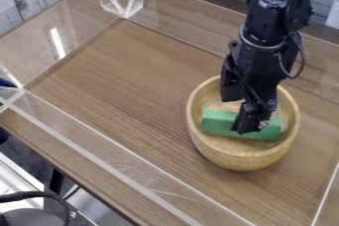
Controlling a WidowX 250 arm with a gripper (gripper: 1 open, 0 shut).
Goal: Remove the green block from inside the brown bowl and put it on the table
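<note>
Right now I see my black robot gripper pointing straight down into the round, light tan wooden bowl, which sits on the brown wood-grain tabletop towards the right side of the camera view. The small flat bar of bright green, the green block, lies inside that bowl, across its floor, with one end showing to the left of the gripper and the other end poking out to the right. The near finger stands in front of the block's middle and hides that part of it; the far finger sits behind the block near the bowl's back wall. So the jaws are spread as wide as they go, straddling the block from front and back, and they have not clamped it. Whether the near finger actually touches the green surface I cannot tell from this angle. The block rests low in the bowl, not lifted.

The black arm rises from the gripper up towards the top right corner of the view. Low clear acrylic walls edge the tabletop, and a small clear acrylic bracket stands at the far left corner, well apart from the bowl.
</note>
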